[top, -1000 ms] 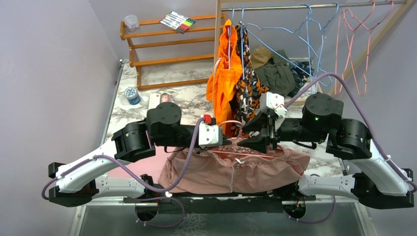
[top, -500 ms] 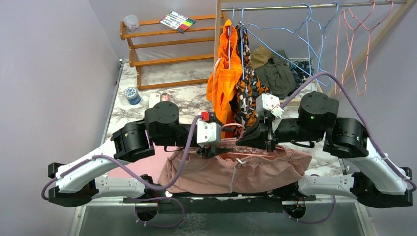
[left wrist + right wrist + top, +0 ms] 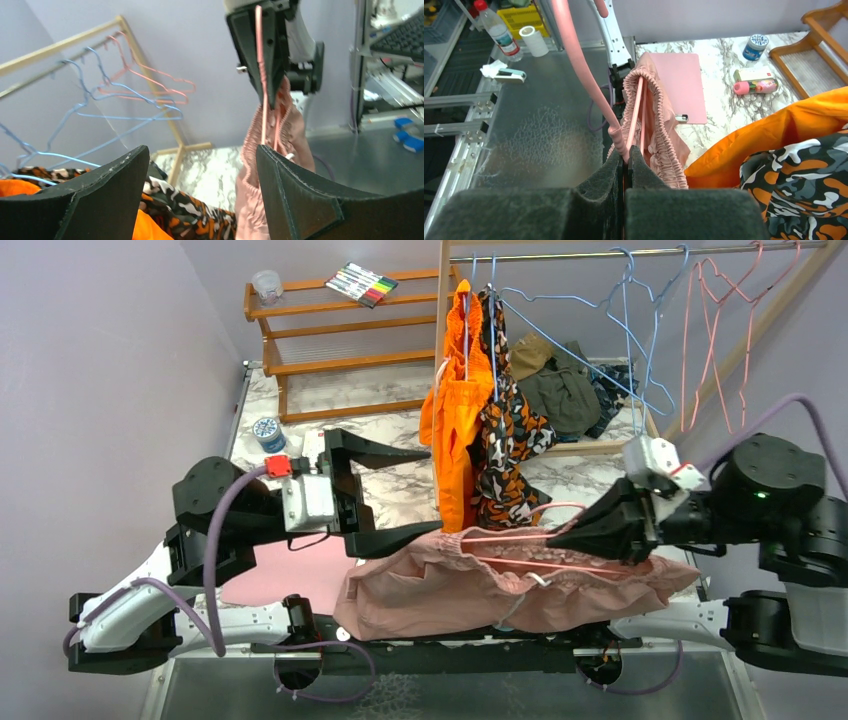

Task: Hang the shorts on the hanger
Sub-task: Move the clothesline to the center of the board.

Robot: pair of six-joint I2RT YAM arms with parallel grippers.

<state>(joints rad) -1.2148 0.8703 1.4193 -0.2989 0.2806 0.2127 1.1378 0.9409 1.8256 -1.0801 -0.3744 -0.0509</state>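
The dusty-pink shorts (image 3: pixel 490 590) drape at the table's front edge, their gathered waistband (image 3: pixel 659 125) stretched along the thin pink hanger (image 3: pixel 510 536). The hanger's wires run inside the waistband. My right gripper (image 3: pixel 562 532) is shut on the hanger's neck, with the pink hook (image 3: pixel 579 65) rising above the pinched jaws (image 3: pixel 626 151). My left gripper (image 3: pixel 432 492) stands wide open to the left of the shorts, touching nothing. In the left wrist view its fingers (image 3: pixel 202 150) frame the right gripper (image 3: pixel 267 50), the hanger wire (image 3: pixel 260 75) and the shorts (image 3: pixel 295 125).
An orange garment (image 3: pixel 450 420) and a camouflage one (image 3: pixel 505 440) hang on the rail just behind the grippers. Blue hangers (image 3: pixel 620 330) and pink hangers (image 3: pixel 715 340) are further right. A wooden shelf (image 3: pixel 330 350), an olive clothes pile (image 3: pixel 560 390) and a pink pad (image 3: pixel 290 575) are also here.
My left gripper has opened, let go and drawn back to the left. My right gripper has shut on the hanger and moved right with it, pulling the shorts' waistband along.
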